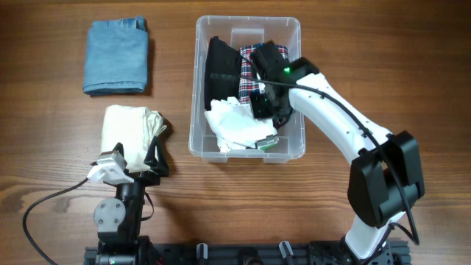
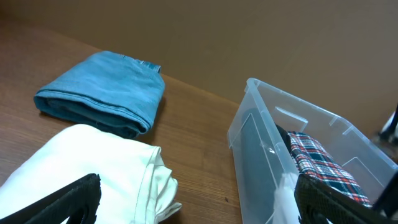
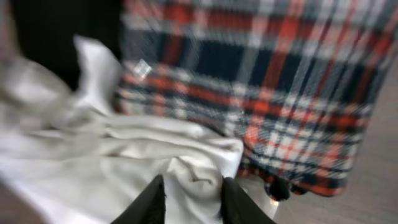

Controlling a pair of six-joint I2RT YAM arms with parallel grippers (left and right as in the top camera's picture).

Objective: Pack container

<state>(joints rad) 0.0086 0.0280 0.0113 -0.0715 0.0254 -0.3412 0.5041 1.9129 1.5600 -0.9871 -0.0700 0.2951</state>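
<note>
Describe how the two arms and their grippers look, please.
The right arm has smooth white rounded links, a bulky black joint housing near its base and a thin black cable along it; a green light glows at its black wrist. The left arm is black and grey with a white part at the wrist. The right gripper and the left gripper both have black fingers.

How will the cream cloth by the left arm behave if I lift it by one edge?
Likely floppy: the cream cloth is soft and folded, with loose folds bunched at one side, so it may unfold and drape. The fabric looks thin, so it is probably light. Lying flat on the table, it should not roll.
</note>
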